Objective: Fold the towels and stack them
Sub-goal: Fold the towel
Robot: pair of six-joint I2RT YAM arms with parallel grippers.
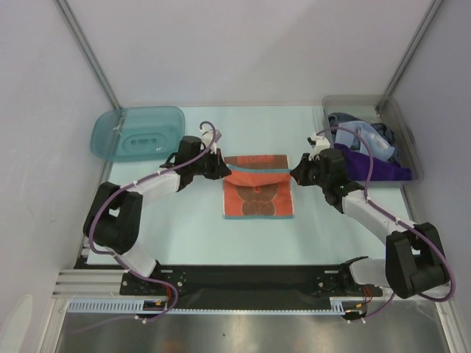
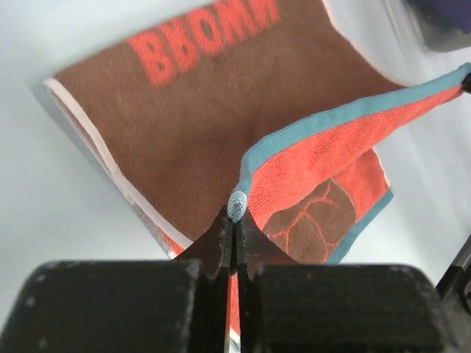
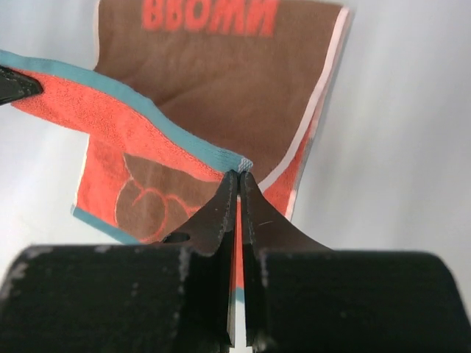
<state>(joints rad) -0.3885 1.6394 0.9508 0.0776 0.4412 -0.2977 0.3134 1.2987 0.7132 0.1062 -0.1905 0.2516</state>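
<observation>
Top external view gives you the orange-brown towel (image 1: 257, 193) at mid-table as your landmark. Left of it and farther back lies a teal tray (image 1: 137, 132). Right of it stands a clear bin (image 1: 413, 158) holding a purple towel (image 1: 377, 166) and a pale blue towel (image 1: 366, 137). The table (image 1: 184, 228) is pale and matte, enclosed by white panels (image 1: 243, 51). The towel's printed end points away from the arm bases, and a teal-hemmed flap is lifted, stretched left to right. Your left gripper (image 1: 218, 165) and right gripper (image 1: 298, 171) each pinch tight on one hem corner.
</observation>
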